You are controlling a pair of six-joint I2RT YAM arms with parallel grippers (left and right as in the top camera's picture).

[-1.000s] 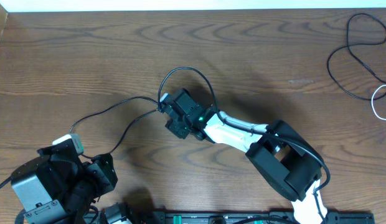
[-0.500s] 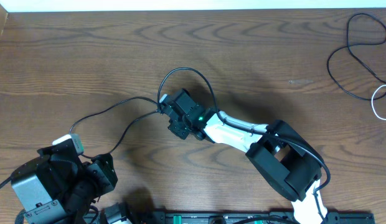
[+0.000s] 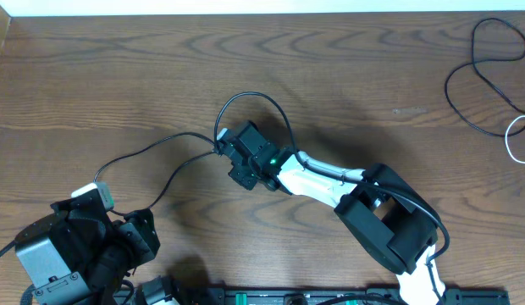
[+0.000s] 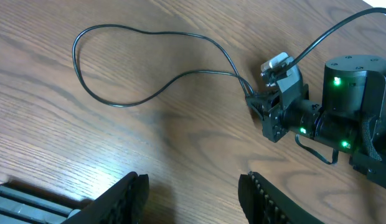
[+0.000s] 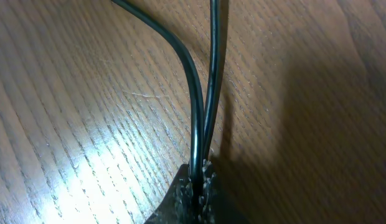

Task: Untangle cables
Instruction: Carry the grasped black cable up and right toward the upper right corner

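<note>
Two strands: black cable (image 5: 195, 124), clamped in my right gripper (image 3: 224, 146).
Left gripper (image 4: 193, 196): part-spread, empty.
To do: other cables (image 3: 474, 47), two o'clock, I judge.

Two black cables (image 3: 252, 94) (image 3: 447, 89), one white cable (image 3: 509, 142), two robot arms (image 3: 330, 178) (image 3: 76, 246).

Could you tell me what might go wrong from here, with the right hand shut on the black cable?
1. The right hand grips two strands of the black cable together, so pulling could tighten its loop rather than free it.
2. The left hand is open and holds nothing, so the unanchored cable may simply slide across the table when pulled.
</note>
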